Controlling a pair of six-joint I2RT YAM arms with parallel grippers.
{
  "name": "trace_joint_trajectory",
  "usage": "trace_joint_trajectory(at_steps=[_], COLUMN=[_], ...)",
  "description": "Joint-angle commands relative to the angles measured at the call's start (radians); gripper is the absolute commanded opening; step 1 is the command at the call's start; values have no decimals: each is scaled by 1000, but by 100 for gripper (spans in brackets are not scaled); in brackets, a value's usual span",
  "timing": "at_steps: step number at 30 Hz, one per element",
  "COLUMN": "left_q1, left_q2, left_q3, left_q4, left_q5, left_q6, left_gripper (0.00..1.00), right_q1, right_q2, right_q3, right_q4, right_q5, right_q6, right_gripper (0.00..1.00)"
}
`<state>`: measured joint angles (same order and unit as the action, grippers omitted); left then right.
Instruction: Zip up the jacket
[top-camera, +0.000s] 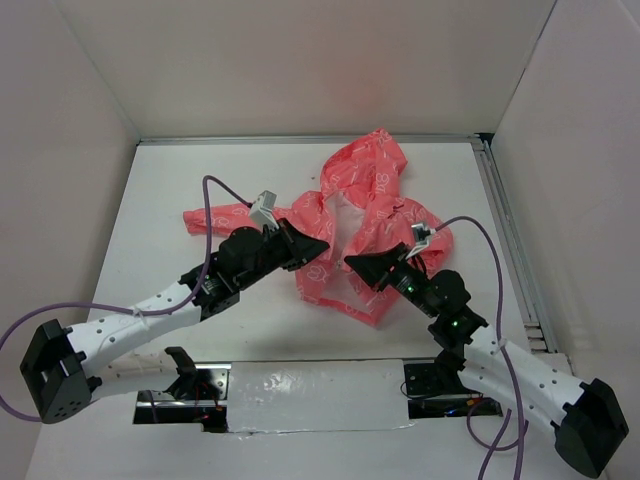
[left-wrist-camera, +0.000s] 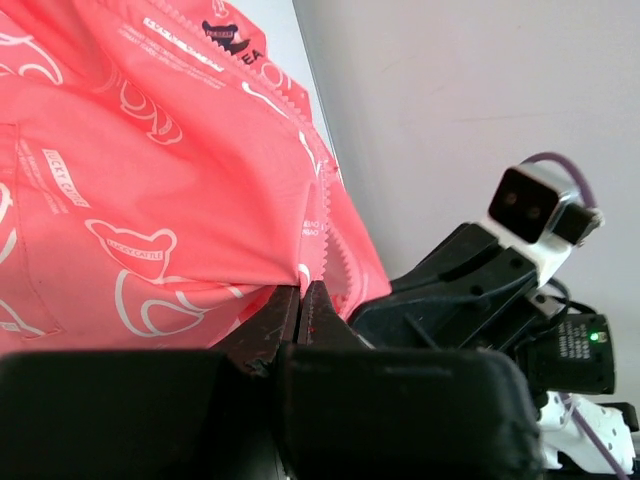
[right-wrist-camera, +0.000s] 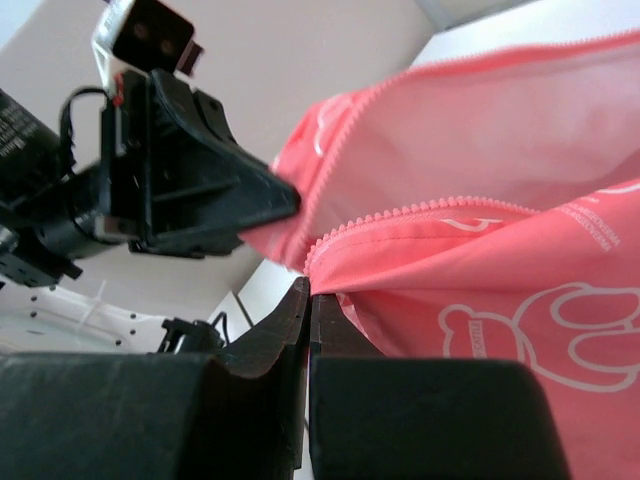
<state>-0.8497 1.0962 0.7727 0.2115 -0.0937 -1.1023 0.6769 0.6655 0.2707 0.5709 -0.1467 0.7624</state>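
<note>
I find the jacket (top-camera: 360, 225) lying crumpled on the white desk (top-camera: 200, 170), right of centre and toward the far wall. Its long axis runs far to near, with the hood (top-camera: 365, 160) pointing at the back wall, the hem toward the arm bases and one sleeve (top-camera: 215, 215) stretched out to the left. The front lies open, showing white lining (top-camera: 345, 212). The fabric is thin, coral-pink and creased, printed with white outline figures. Pink zipper teeth (left-wrist-camera: 325, 245) run along the front edge in a fine sawtooth row. The left end effector (top-camera: 318, 248) has its fingers pressed together on a pinch of the front edge on its side, right beside the teeth (its wrist view shows no gap). The right end effector (top-camera: 352, 263) is likewise clamped tight on the opposite front edge, at the end of its tooth row. The two tips are near each other but not touching.
</note>
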Motion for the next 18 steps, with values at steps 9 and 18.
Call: trace_joint_trajectory(at_steps=[9,18], left_q1=[-15,-18], left_q2=[19,10], left_q3=[42,20], left_q4=[144,172], left_q5=[-3,18], left_q6=[4,13], left_gripper=[0,0], right_q1=[9,7], right_q2=[-24,-7], right_q3=[-57,-45], right_q4=[108,144], right_q5=[-73,-50], right_q6=[46,52], right_gripper=[0,0])
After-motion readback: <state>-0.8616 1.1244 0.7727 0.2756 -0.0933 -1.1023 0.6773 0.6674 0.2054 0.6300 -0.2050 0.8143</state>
